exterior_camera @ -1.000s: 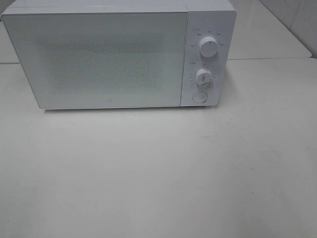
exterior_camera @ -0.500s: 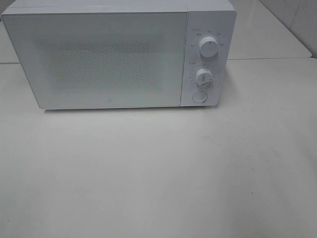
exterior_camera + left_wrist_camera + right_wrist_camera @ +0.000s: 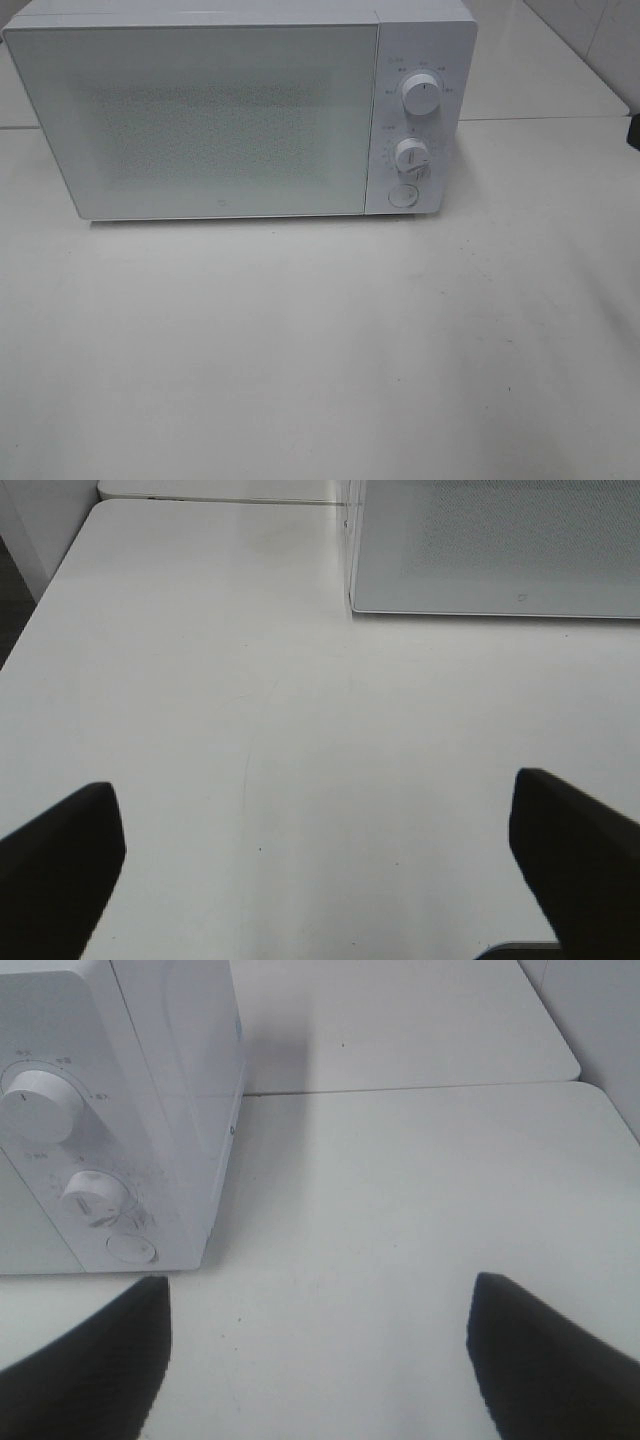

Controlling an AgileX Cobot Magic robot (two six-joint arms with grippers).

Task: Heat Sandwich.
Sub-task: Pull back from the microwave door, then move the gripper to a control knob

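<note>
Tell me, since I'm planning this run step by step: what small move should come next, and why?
Probably bring the open, empty right pincer to the round button on the microwave panel to release the door: it is shut, and no sandwich is in view.

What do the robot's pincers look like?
The left pincer and the right pincer each show two plain black fingers with blunt, slanted tips. No cables, stickers or markings are visible on them. Little else of the arms shows.
</note>
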